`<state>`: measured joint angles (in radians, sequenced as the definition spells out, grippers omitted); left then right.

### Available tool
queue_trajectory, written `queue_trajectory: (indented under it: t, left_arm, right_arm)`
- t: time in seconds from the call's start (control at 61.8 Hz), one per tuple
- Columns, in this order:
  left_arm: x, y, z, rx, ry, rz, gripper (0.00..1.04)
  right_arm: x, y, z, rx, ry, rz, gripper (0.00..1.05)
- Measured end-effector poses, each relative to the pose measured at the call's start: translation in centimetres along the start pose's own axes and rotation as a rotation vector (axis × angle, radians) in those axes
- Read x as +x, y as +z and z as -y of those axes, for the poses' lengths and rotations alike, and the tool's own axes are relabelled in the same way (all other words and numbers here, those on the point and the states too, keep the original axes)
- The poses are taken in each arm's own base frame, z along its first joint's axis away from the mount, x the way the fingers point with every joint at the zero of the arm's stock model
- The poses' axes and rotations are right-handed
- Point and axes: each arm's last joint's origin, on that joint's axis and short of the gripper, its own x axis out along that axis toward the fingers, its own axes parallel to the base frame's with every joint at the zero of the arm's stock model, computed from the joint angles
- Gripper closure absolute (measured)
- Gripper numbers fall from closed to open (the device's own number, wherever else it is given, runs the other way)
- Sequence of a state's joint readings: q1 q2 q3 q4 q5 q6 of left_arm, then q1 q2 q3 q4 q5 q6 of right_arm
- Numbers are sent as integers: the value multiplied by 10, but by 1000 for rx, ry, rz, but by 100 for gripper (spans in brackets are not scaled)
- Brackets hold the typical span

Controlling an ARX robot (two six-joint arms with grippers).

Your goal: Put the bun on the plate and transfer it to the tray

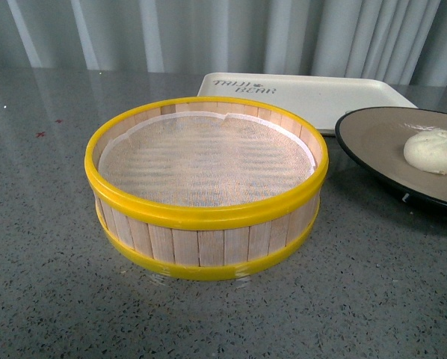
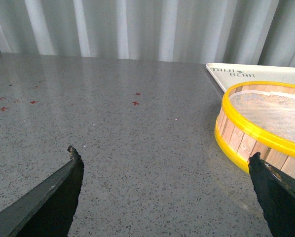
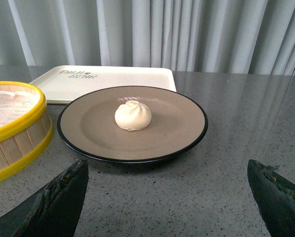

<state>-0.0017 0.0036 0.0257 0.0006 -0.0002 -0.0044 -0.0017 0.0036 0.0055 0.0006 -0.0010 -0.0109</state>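
Bun (image 3: 132, 116) on plate (image 3: 179, 128) | plate centre-frame, straight ahead of right hand (image 3: 166, 167), spread and empty | tray (image 3: 108, 84) upper left, behind plate | left hand (image 2: 163, 152) spread, likely farther.

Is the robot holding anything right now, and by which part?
Nothing. Left gripper and right gripper are open, empty; the bun lies on the plate.

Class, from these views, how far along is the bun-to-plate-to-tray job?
Done: the bun sits on the plate. In hand: nothing; the left gripper and right gripper are open and empty. Left: moving the plate onto the tray; it stands on the table beside it.
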Motion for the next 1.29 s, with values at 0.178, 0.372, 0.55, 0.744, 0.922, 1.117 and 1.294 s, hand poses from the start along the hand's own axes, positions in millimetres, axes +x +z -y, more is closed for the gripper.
queue_trajectory:
  t: [0.178, 0.372, 0.55, 0.744, 0.922, 1.117, 1.294]
  left_arm:
    - [0, 0, 0, 0, 0, 0, 7]
    - [0, 0, 0, 0, 0, 0, 7]
    - [0, 0, 0, 0, 0, 0, 7]
    - [0, 0, 0, 0, 0, 0, 7]
    - [0, 0, 0, 0, 0, 0, 7]
    - [0, 0, 0, 0, 0, 0, 7]
    - [0, 0, 0, 0, 0, 0, 7]
  right_arm:
    - [0, 0, 0, 0, 0, 0, 9]
    - [4, 3, 1, 103, -127, -22, 9]
    - [29, 45, 8, -80, -3, -106, 9]
    - [37, 32, 22, -529, 190, -432, 9]
    - [52, 21, 22, -1133, 378, -294, 9]
    - [81, -1, 14, -1400, 452, -180, 9]
    - [104, -14, 2, -1458, 477, -122, 9]
